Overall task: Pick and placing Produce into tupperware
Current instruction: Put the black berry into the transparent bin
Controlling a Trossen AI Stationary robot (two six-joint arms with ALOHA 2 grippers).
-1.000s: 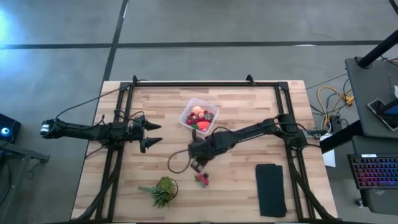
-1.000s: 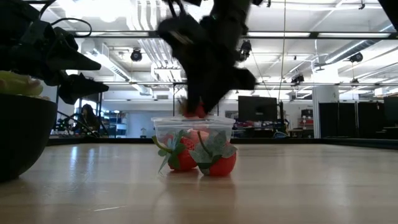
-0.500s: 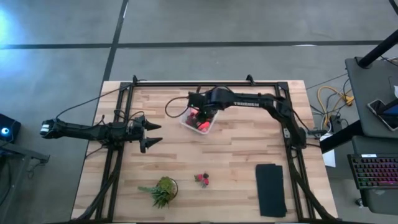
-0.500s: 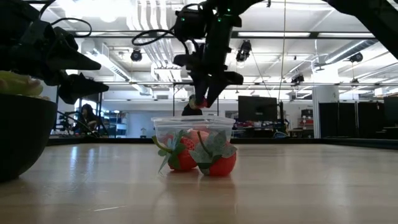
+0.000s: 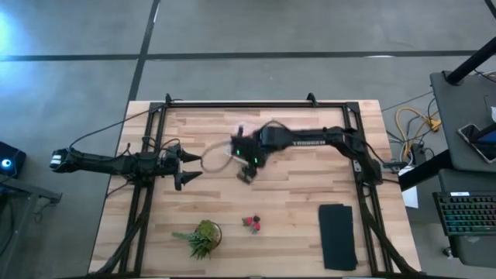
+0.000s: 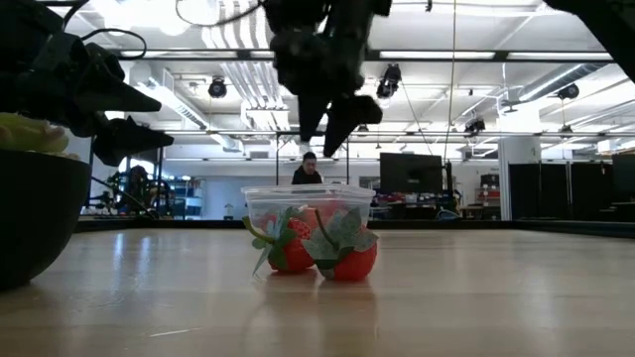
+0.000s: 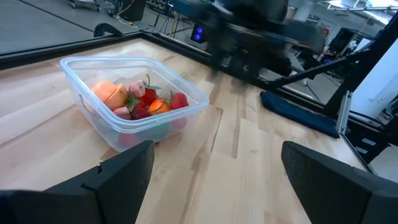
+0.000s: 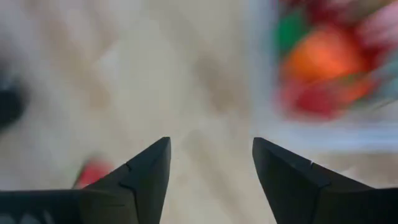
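Strawberries [image 5: 251, 224], 2 left on the tabletop [image 5: 294, 209] near the plant [image 5: 203, 236], look light and soft; I'd pinch them mid-body. Right gripper [image 6: 324, 126] is spread empty beside the tupperware [image 7: 134, 99].

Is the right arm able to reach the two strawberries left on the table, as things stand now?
Probably yes. The right end effector is open and empty above bare wood, and nothing lies between it and the strawberries. The plant stands off to one side.
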